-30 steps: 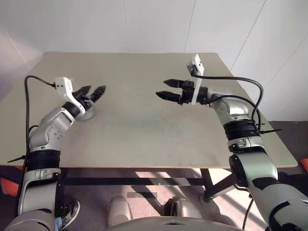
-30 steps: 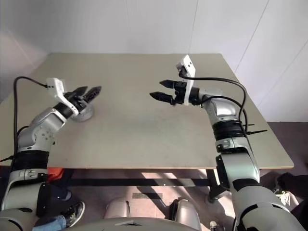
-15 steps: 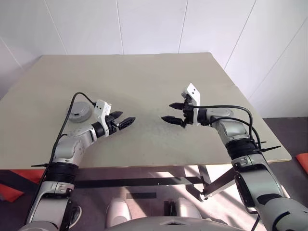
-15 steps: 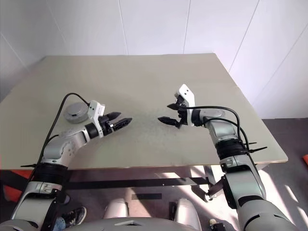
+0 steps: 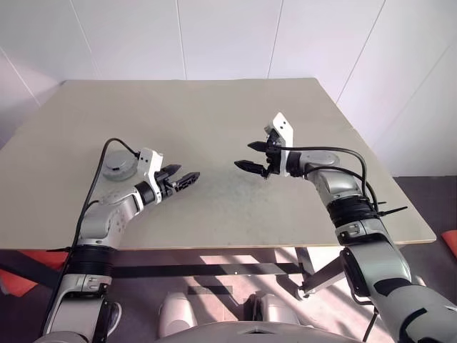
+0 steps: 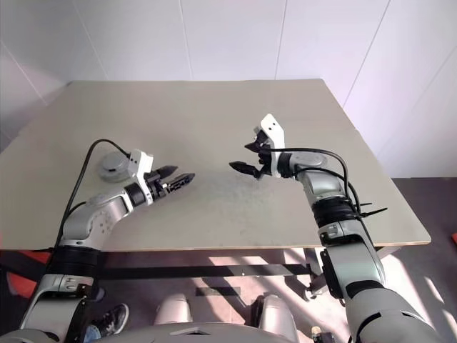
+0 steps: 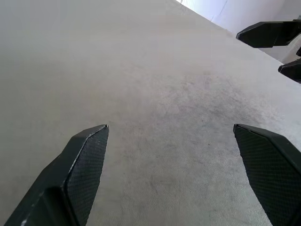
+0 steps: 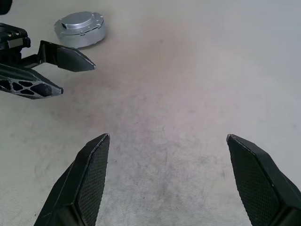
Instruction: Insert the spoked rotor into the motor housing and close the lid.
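Both arms low over the desk (image 5: 214, 107), left gripper (image 5: 187, 179) and right gripper (image 5: 250, 157) jaws spread wide and empty, closed motor housing (image 5: 118, 166) sitting behind the left arm, lid on top.

One closed motor housing (image 8: 79, 29), one table (image 5: 214, 107)

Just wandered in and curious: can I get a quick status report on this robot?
Left end effector and right end effector open, empty, over bare table. Closed grey motor housing sits beside left arm. Nothing in the way.
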Robot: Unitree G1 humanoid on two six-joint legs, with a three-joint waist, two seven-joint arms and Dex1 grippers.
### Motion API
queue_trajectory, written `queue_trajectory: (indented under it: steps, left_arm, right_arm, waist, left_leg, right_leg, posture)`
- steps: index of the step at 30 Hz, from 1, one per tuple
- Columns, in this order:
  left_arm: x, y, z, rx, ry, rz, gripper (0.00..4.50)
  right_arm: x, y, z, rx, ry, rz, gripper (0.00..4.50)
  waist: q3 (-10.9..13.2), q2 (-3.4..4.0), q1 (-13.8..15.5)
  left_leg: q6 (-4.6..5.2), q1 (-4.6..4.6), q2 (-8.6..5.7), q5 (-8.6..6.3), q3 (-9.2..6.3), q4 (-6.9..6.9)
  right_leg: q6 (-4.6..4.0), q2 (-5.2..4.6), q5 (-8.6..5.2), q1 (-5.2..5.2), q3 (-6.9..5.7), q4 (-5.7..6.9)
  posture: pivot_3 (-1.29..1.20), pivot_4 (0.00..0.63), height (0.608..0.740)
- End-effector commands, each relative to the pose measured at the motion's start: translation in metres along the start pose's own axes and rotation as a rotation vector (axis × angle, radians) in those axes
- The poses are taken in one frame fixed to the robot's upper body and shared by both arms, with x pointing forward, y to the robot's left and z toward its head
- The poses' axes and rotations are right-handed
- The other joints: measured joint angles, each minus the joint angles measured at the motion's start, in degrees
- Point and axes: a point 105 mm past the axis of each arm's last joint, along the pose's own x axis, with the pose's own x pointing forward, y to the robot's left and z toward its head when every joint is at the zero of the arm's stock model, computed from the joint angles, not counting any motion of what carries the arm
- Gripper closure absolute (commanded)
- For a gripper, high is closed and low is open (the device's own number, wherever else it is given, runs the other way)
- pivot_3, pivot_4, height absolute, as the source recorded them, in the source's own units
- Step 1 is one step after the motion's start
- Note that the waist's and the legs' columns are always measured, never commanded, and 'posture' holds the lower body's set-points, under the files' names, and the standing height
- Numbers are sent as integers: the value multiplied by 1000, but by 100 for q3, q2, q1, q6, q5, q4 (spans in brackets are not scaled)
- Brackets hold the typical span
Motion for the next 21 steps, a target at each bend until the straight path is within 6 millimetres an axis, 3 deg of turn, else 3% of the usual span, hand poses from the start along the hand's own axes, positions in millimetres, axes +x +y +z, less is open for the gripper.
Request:
queue_trajectory:
  steps: [1,12,17,21]
  left_arm:
    - [5,-2,15,35,-44,-1,16]
    - [8,-3,28,46,-91,2,16]
    - [11,-2,27,39,-85,-4,16]
    - [11,-2,24,34,-80,-9,16]
  right_arm:
    - [-12,-10,10,-37,-30,-51,0]
    - [0,-12,20,-55,-55,-58,0]
    - [-7,-20,23,-62,-52,-95,0]
    - [-16,-21,12,-44,-41,-121,0]
  waist:
    - [0,0,-9]
    - [1,2,-26]
    - [1,2,-17]
    - [1,2,-10]
  left_leg:
    - [0,0,0,0,0,0]
    - [0,4,0,0,1,0]
    - [1,0,0,-1,1,-1]
    - [1,0,0,-1,1,-1]
  right_leg:
    - [0,0,0,0,1,-1]
    - [0,2,0,-2,2,1]
    - [0,1,0,-3,1,-2]
    - [0,1,0,-3,1,-2]
  posture:
    - [0,0,740]
    - [0,0,740]
    - [0,0,740]
    - [0,0,740]
